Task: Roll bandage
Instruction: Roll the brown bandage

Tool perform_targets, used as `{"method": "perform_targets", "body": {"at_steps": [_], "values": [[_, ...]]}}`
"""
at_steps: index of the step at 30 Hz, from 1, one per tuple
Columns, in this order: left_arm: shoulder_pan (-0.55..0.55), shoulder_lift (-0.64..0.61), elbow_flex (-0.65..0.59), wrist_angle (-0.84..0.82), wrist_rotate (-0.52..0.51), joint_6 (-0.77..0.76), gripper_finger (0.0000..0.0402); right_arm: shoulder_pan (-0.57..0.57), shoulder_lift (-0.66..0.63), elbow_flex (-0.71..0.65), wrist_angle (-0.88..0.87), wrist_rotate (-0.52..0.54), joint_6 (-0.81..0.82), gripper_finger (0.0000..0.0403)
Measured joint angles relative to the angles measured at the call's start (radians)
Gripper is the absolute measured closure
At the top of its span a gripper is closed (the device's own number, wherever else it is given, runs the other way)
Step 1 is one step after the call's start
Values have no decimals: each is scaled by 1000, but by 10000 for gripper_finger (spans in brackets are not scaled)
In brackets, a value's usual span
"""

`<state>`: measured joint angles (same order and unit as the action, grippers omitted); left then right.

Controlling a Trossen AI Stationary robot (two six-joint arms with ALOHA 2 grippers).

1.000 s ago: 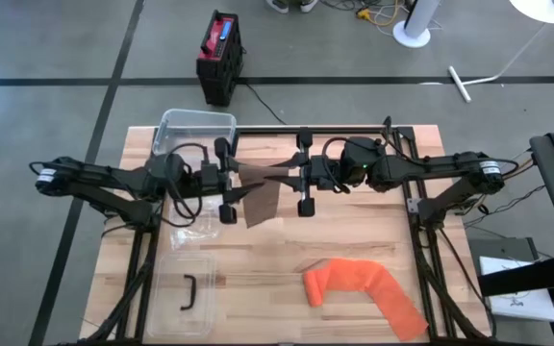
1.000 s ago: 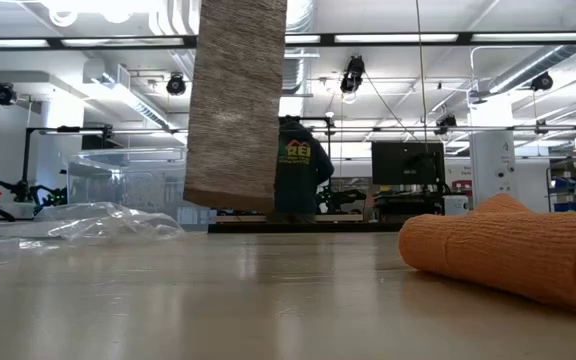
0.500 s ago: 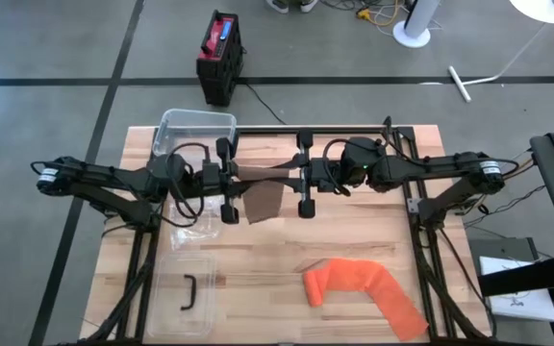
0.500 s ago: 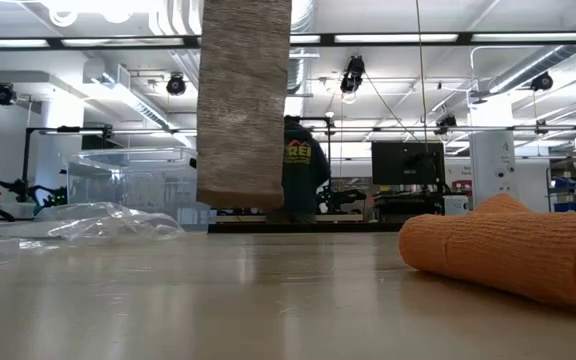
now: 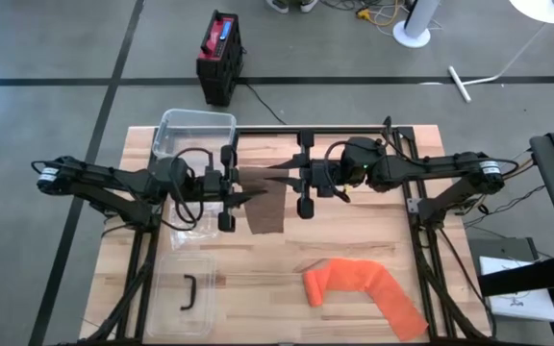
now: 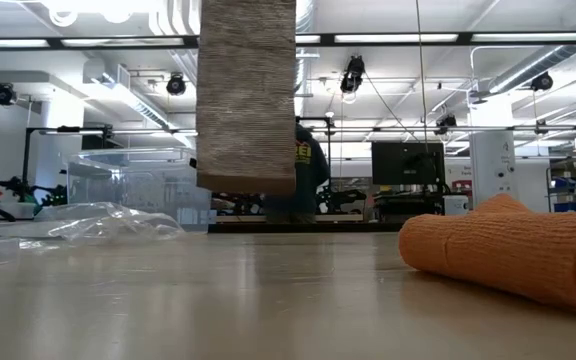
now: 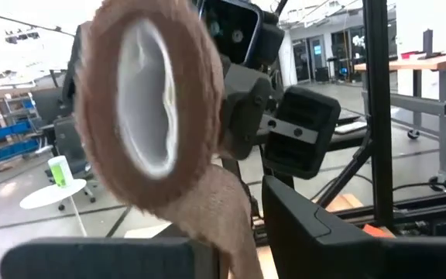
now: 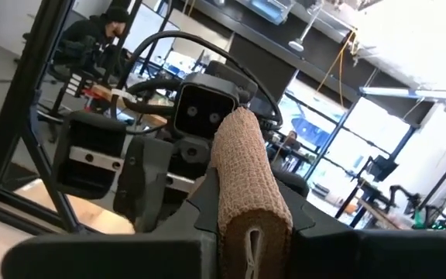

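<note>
A brown bandage (image 5: 267,204) hangs in mid-air over the table's middle, between my two grippers. Its rolled part (image 7: 149,116) lies level, running from one gripper to the other. The loose strip (image 6: 246,100) hangs flat below it, its lower edge clear of the table. My left gripper (image 5: 243,185) comes in level from the table's left, shut on the strip just under the roll. My right gripper (image 5: 291,179) comes in level from the right, shut on the roll's end. An orange bandage (image 5: 364,286) lies on the table at the near right. My left gripper has the loose strip (image 7: 235,229) between its two fingers, right below the roll's open end. The fingers come level from the table's left. The strip runs down past them and hangs free. My right gripper pinches the roll's near end (image 8: 250,232) flat between its two fingers. It comes level from the table's right, the fingers lying along the roll. The roll (image 8: 242,163) sticks out beyond the fingertips toward the left gripper, lifted clear of the table.
A clear tub (image 5: 196,131) stands at the far left, with a crumpled plastic bag (image 5: 190,235) and a clear lid with a black handle (image 5: 187,293) nearer on the left. The arms' frame rails (image 5: 354,132) cross the far side. A person stands in the room beyond the table (image 6: 306,170).
The hanging strip has swung round: its lower edge, slanted a second ago, is now level and a little higher above the table. It has shifted slightly toward the table's right. My right gripper has stayed where it was; my left has moved slightly toward the table's near side.
</note>
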<state>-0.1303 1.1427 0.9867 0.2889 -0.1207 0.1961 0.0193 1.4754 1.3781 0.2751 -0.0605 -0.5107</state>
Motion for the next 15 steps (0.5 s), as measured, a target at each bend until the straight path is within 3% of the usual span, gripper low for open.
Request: {"method": "perform_targets", "body": {"at_steps": [10,15], "values": [[-6,-10,0,-12,1,-53,396,0,0,0,15,-25,-159,361],[-11,-14,0,-23,36,-79,400,0,0,0,15,-18,-292,361]]}}
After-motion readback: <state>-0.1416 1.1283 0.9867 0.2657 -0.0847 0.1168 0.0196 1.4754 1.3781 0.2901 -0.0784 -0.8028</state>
